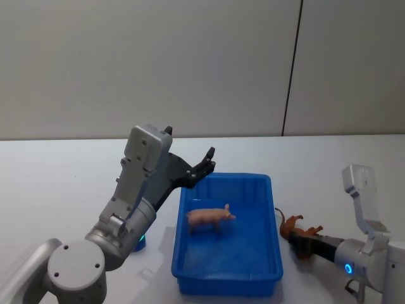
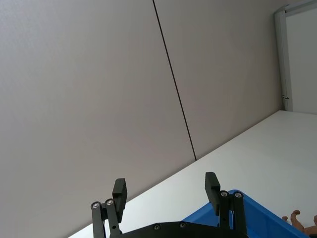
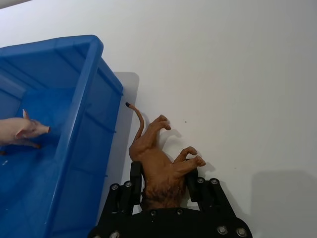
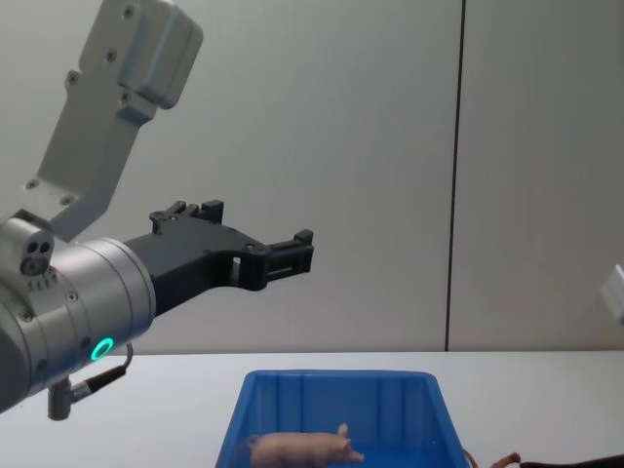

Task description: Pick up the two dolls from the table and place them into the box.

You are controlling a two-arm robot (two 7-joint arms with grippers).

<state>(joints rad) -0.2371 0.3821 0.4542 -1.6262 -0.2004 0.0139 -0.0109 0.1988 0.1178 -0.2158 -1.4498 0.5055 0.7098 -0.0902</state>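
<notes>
Left arm is raised, elbow bent. Left gripper [image 1: 204, 163] is held high, fingers [image 2: 119, 187] spread wide, nothing between them. Right arm is extended low and forward. Right gripper [image 3: 164, 174] is seen pressed against both flanks of the reddish-brown figure [image 3: 157, 151].

Lower centre of the head view: the pale pink pig [image 1: 211, 219] stands upright inside the bright blue box [image 1: 226, 278], snout pointing right. Just right of it, the reddish-brown figure [image 1: 302, 229] lies sideways on the white table [image 1: 63, 183], legs curled
</notes>
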